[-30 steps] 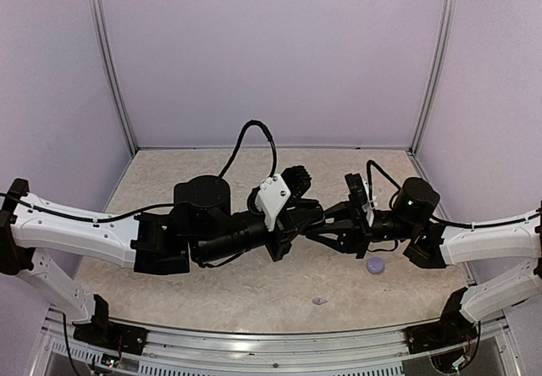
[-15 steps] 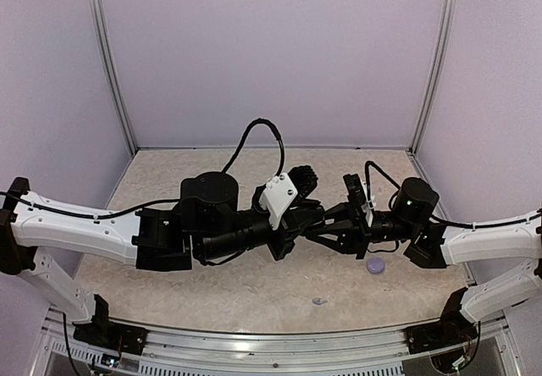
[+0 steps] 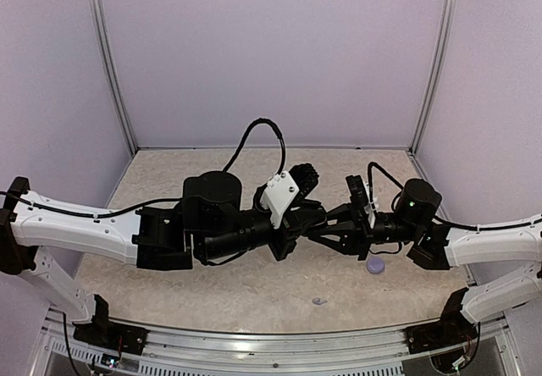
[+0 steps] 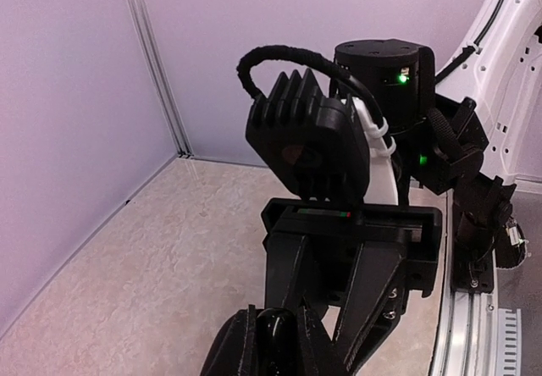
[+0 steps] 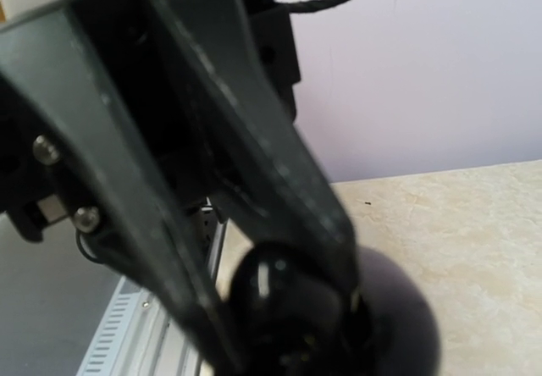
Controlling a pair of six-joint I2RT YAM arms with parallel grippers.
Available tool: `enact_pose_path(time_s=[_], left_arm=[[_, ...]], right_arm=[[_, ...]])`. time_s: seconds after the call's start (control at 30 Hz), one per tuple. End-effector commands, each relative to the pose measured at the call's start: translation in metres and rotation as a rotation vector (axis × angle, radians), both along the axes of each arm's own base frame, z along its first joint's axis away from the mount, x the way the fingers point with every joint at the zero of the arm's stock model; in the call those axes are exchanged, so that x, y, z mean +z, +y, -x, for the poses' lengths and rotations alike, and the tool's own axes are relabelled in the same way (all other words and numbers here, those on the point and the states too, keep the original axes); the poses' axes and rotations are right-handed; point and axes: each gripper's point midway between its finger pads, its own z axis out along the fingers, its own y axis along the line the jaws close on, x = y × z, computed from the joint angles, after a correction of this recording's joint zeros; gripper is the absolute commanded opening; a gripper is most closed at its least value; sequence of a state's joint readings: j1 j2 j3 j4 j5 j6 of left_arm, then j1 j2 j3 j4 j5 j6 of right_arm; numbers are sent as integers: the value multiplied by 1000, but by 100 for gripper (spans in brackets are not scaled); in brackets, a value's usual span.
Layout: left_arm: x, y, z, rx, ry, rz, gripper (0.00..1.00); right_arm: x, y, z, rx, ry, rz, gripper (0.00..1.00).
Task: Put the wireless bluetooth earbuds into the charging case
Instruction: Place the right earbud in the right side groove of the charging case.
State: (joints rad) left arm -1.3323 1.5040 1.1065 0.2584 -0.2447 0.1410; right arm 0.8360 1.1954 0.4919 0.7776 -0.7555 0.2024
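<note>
Earbud, pale lavender, lies alone on the table near the front edge, right of centre and well apart from both arms. It is too small in the overhead view to show which way it faces.

Round lavender item: on the table further back and to the right, just beside the right arm's wrist and larger than the earbud. Whether it is the charging case cannot be told, and no open lid shows.

Left gripper: the arm reaches in from the left and the gripper points toward the right arm over the middle of the table. In the left wrist view its fingers are drawn close together and pinch a glossy black piece at the tips. Whether this rounded piece is an earbud or part of a case cannot be told.

Right gripper: the arm reaches in from the right and the gripper meets the left gripper tip to tip. Its fingers are partly open. The right wrist view is blurred and shows the same glossy black shape at their tips. Whether they grip it or only touch it cannot be told.

No other earbud can be made out in any view.
</note>
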Motion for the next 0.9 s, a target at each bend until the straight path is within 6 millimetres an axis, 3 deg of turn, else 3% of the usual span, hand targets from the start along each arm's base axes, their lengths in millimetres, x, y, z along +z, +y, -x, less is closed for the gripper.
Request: enact_pose_path(time_s=[0.0, 0.7, 0.87], left_arm=[[-15, 1, 0, 11, 45, -36, 4], [-21, -4, 2, -10, 60, -39, 0], [0, -2, 3, -6, 29, 29, 0]], right_arm=[[29, -6, 7, -9, -88, -94, 0], [31, -13, 12, -11, -112, -118, 0], [25, -10, 2, -53, -93, -103, 0]])
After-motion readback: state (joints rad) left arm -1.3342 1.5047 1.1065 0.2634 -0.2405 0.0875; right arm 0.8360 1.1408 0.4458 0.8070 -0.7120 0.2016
